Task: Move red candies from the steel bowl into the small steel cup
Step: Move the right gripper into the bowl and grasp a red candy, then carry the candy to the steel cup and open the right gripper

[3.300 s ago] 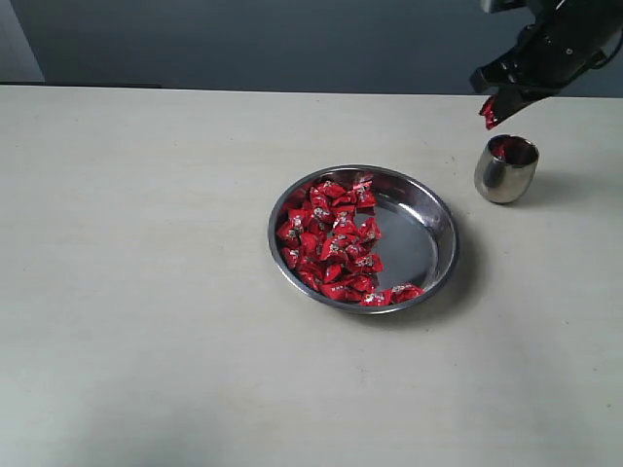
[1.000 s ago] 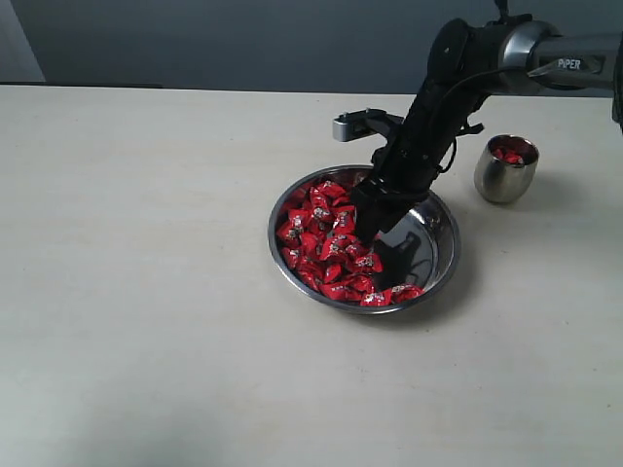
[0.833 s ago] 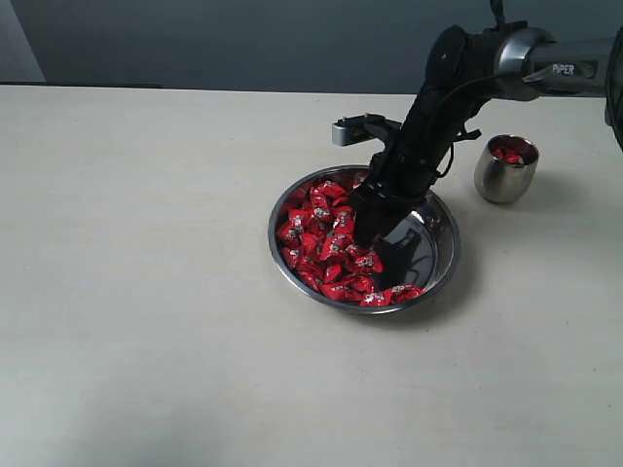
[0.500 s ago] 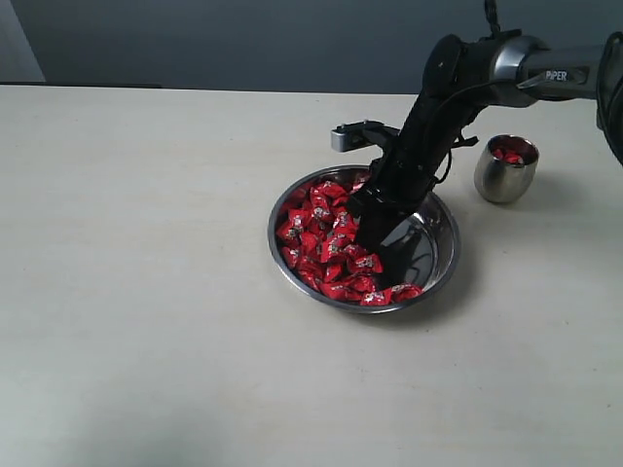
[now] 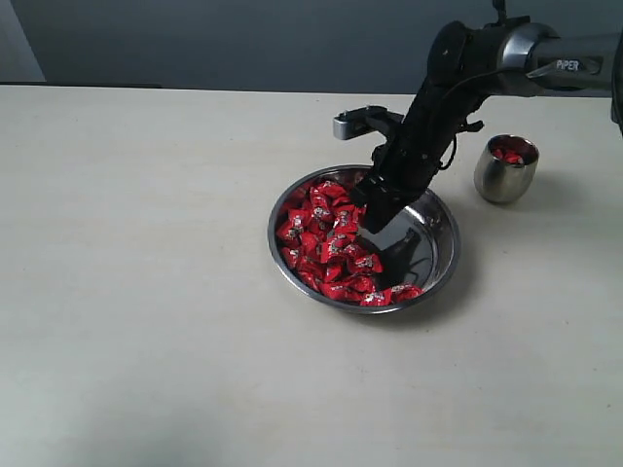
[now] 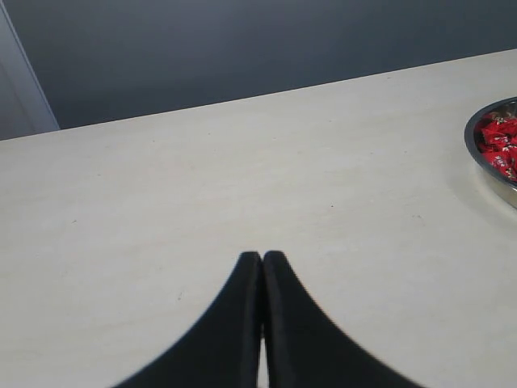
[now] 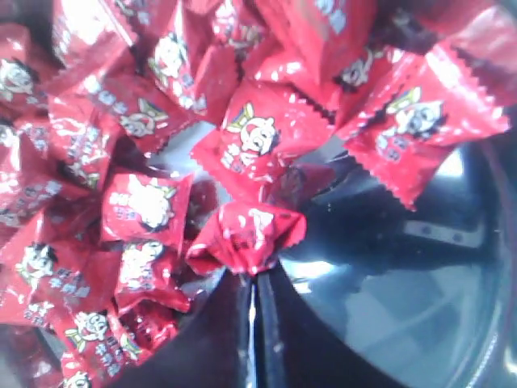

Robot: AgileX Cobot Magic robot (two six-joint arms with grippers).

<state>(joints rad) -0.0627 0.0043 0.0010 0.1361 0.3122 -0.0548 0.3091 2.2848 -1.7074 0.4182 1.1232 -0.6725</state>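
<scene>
While the right claw reached down into the steel bowl, its 2 fingers were pressed together on the twisted end of 1 pinched candy, which sat right at the tips. Around and beyond those tips lay the heap of red candies, filling the half of the bowl on the side of the claw away from the small steel cup; shiny steel floor lay on the claw's other side. The cup stood upright on the worktop, outside the bowl and well apart from the claw, with red wrappers showing inside. The left claw was closed, finger against finger, above the worktop, with the bowl's rim well off to 1 side of it.
</scene>
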